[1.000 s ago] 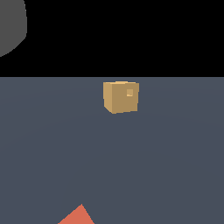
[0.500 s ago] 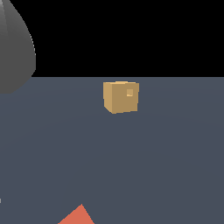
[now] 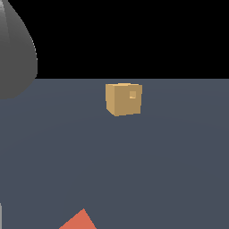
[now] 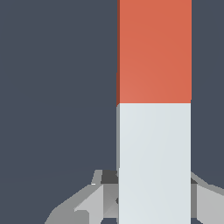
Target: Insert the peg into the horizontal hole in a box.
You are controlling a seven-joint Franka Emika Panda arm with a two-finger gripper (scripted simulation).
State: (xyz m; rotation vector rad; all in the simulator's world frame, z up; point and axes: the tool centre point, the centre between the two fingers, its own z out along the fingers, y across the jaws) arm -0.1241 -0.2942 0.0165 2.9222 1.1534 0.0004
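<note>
Box (image 3: 124, 99) first: one tan cube sits alone on the dark grey table (image 3: 170, 161), and its single small square hole (image 3: 133, 94) opens in the side face turned toward the exterior view's right, with nothing inside it. One peg (image 4: 154, 109) is in sight, half orange-red and half pale grey-white; in the wrist view it runs straight out from the gripper (image 4: 154, 199), the white half nearest the fingers and the orange half farther off. Grey finger parts show on both sides of the white end, but whether they actually press on the peg I cannot tell. From the exterior view only an orange corner of the peg pokes in at the lower edge, well apart from the box, with bare table all around the cube. A dark rounded arm part (image 3: 15, 53) looms at that view's upper left.
</note>
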